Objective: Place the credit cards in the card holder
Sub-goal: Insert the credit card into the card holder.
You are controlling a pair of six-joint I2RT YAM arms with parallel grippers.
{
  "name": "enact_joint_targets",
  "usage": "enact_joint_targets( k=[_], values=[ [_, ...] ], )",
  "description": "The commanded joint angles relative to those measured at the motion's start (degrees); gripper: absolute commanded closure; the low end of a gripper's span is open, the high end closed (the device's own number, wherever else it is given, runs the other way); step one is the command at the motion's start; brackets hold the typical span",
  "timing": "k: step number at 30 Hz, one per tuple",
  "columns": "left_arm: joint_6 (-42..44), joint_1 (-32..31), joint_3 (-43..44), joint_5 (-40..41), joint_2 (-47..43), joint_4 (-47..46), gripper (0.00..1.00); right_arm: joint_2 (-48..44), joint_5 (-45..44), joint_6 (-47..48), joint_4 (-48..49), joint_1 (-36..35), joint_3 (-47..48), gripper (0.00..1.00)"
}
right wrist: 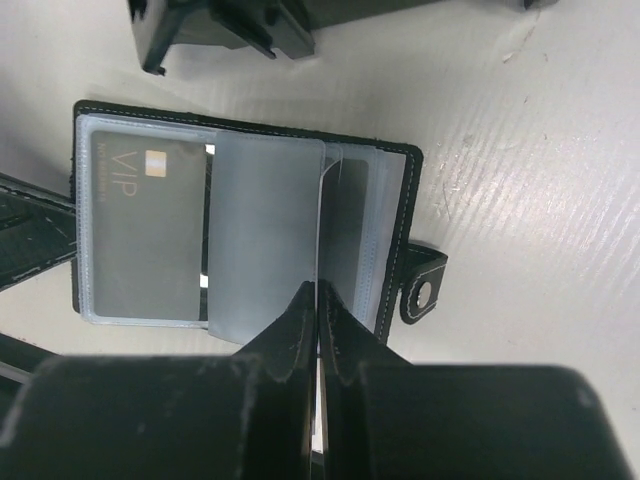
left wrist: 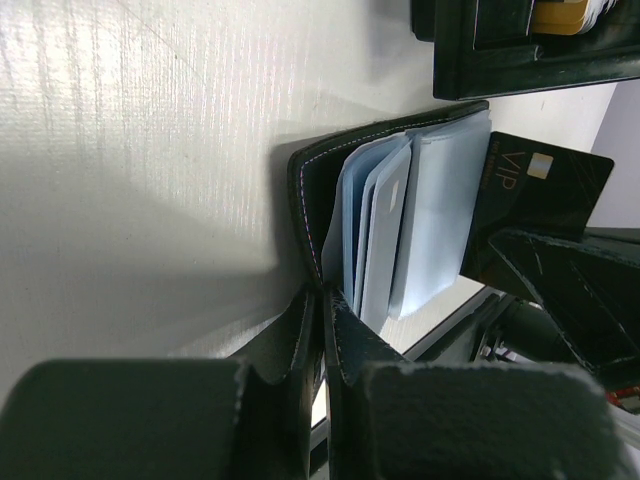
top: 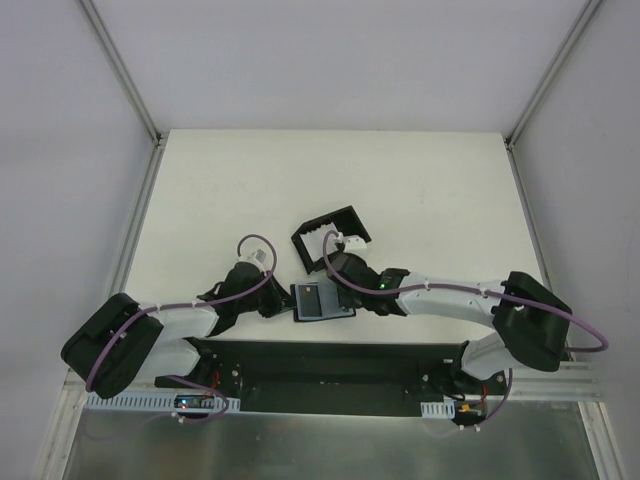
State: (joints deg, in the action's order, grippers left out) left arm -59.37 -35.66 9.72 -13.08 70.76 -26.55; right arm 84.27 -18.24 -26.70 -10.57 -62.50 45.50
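Partly arm-hidden card holder [top: 320, 302], left gripper [left wrist: 321, 298] pinching it and right gripper [right wrist: 316, 295] pinching a credit card.

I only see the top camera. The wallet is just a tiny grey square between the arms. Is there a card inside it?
Observer: Yes. The right wrist view shows a dark credit card marked VIP inside a clear pocket of the card holder.
Operator: What is the right gripper doing?
Observer: The right gripper is shut on a dark credit card, holding it upright at a clear sleeve.
Operator: And the left one?
Observer: The left gripper is shut on the card holder's black cover.
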Motion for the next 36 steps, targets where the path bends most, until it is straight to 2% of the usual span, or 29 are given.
enact_joint_targets(
  k=[1, 5, 15, 21, 27, 32, 36],
  values=[
    [3.7, -0.6, -2.2, 3.2, 2.6, 12.0, 1.0, 0.4, -0.6, 0.3, -1.6, -2.7, 4.9, 1.0],
    [3.6, -0.6, -2.2, 3.4, 2.6, 12.0, 1.0, 0.9, -3.0, 0.0, -5.4, -3.3, 7.0, 1.0],
    [3.7, -0.6, -2.2, 3.2, 2.7, 12.0, 1.0, 3.3, -3.0, -0.9, -7.8, -3.5, 8.3, 1.0],
    [3.7, -0.6, -2.4, 3.2, 2.5, 12.0, 1.0, 2.7, -8.3, -3.0, -12.7, -2.7, 7.6, 1.0],
    [3.7, -0.6, -2.4, 3.2, 2.1, 12.0, 1.0, -1.3, -3.7, -0.4, -5.4, -1.8, 4.8, 1.0],
    [3.9, -0.6, -2.2, 3.1, 2.3, 12.0, 1.0, 2.0, -0.1, -0.9, -3.3, -1.6, 5.3, 1.0],
    [3.9, -0.6, -2.3, 3.2, 2.0, 12.1, 1.0, 2.7, -0.7, -1.9, -3.6, -1.0, 4.3, 1.0]
  ],
)
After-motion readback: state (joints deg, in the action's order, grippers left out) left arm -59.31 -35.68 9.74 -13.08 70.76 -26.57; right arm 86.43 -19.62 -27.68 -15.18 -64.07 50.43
